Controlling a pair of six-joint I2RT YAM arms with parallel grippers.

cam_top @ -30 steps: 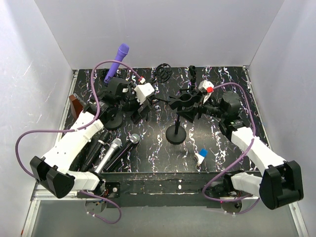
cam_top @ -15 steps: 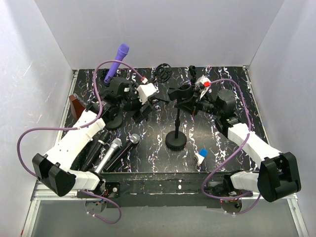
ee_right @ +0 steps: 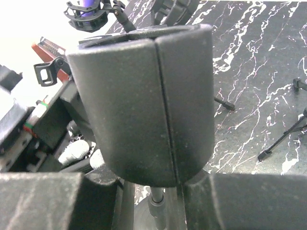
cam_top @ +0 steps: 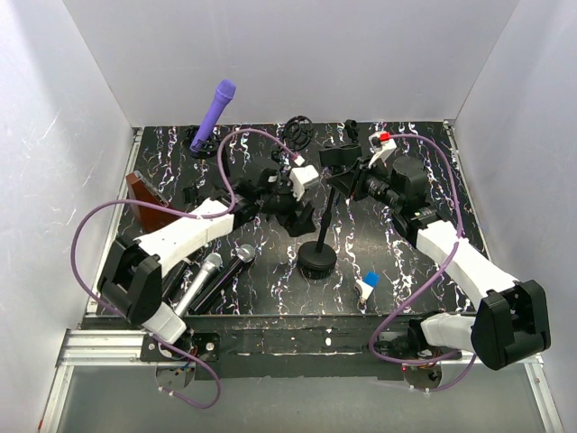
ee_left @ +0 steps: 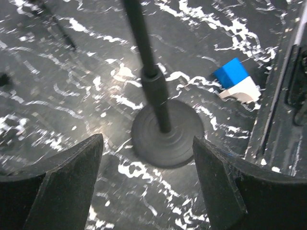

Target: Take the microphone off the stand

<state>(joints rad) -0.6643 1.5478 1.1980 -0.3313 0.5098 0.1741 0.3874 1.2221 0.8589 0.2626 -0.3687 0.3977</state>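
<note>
While right claw (ee_right: 151,178) clasps microphone (ee_right: 144,100) clip, left claw (ee_left: 147,141) straddles stand (ee_left: 152,86).

No readable text, label, brand or number shows on anything

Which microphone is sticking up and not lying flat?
The purple microphone at the back left. It points up in the air, while the silver one and the black one beside it lie flat near the front.
</note>
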